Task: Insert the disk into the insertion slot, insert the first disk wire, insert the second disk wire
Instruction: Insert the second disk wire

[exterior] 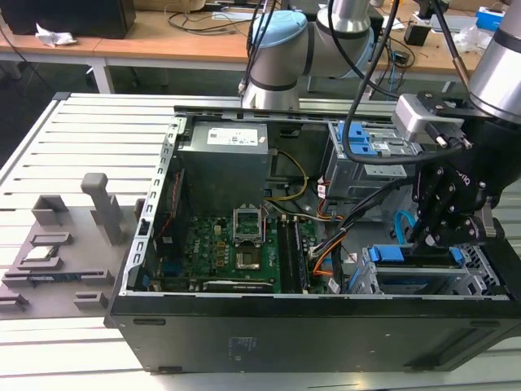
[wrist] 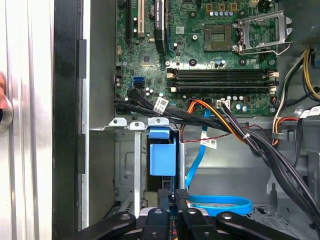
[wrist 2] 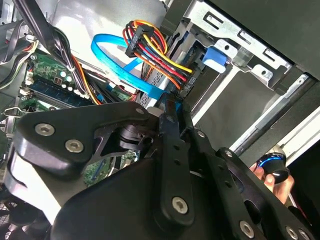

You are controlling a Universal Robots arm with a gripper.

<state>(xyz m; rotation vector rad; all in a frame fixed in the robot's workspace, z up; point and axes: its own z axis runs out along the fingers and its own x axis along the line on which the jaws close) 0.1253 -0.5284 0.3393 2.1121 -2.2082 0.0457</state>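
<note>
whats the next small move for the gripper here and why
Probably a short press straight in toward the disk. The gripper sits at the back of the blue carrier in the insertion slot, with the multicoloured wire connector just ahead of its fingertips. I cannot tell if the plug is fully seated.

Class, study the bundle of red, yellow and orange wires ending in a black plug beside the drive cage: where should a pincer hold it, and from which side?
Probably the black plug, pinched across its flat faces from the open side away from the cage; the wires are loose and would bend.
</note>
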